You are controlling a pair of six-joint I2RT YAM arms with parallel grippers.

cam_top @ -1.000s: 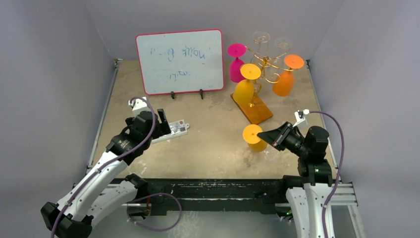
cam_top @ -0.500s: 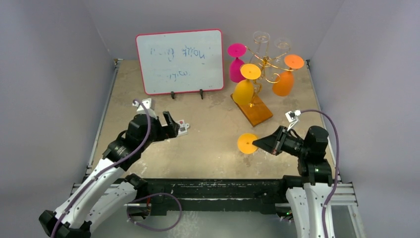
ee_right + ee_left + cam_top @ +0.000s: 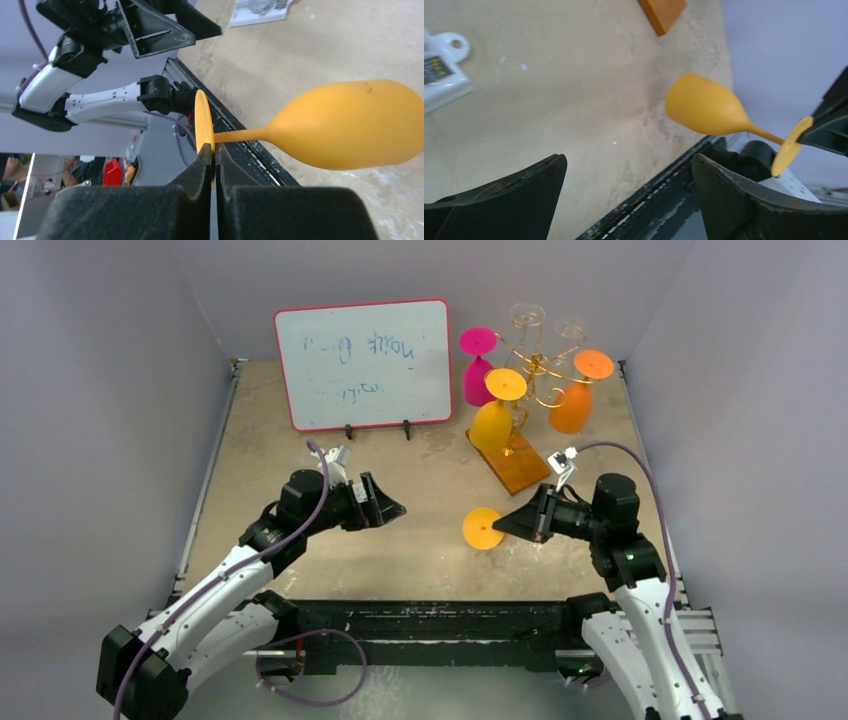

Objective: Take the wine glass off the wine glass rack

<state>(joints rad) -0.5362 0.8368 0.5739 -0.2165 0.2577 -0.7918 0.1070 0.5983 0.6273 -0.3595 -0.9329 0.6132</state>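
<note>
My right gripper [image 3: 512, 525] is shut on the flat foot of a yellow wine glass [image 3: 483, 529], in front of the rack. In the right wrist view the fingertips [image 3: 206, 159] pinch the foot's rim, and the stem and bowl [image 3: 345, 125] stretch off to the right above the table. My left gripper [image 3: 385, 506] stands open and empty, left of the glass and pointing toward it. From the left wrist the bowl [image 3: 704, 107] shows beyond the open gripper [image 3: 628, 159]. The gold wine glass rack [image 3: 538, 368] stands on its wooden base [image 3: 512, 464] at the back right.
On the rack hang a pink glass [image 3: 477, 365], a yellow one [image 3: 494, 416], an orange one [image 3: 575, 395] and clear ones [image 3: 527, 320]. A red-framed whiteboard [image 3: 363, 363] stands at the back. A white strip [image 3: 441, 75] lies on the table near my left gripper.
My right gripper has carried the yellow glass leftward and a little toward the near edge. The left arm has swung right toward the middle, jaws still open.
</note>
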